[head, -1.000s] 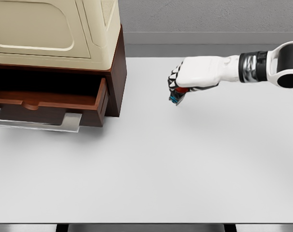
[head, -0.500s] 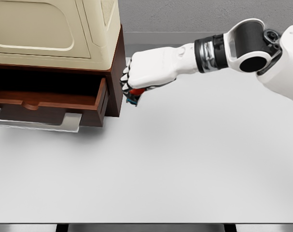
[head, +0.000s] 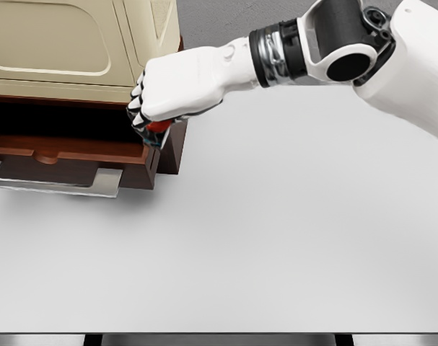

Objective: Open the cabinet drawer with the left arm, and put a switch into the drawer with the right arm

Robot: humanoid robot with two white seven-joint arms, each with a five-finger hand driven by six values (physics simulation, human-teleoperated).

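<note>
My right hand is curled shut on the switch, a small red and blue piece showing under the fingers. The hand hovers over the right end of the open brown wooden drawer, just at its right side wall. The drawer sticks out from the dark brown cabinet, which carries a cream upper body. A silver handle plate hangs under the drawer's front. Much of the switch is hidden by the fingers. My left arm is out of view.
The white table spreads across the middle and right. Its front edge runs along the bottom of the view. A grey wall stands behind.
My right hand has carried the switch leftward and slightly up, from the table's middle to above the drawer's right end. The drawer has stayed open and still.
</note>
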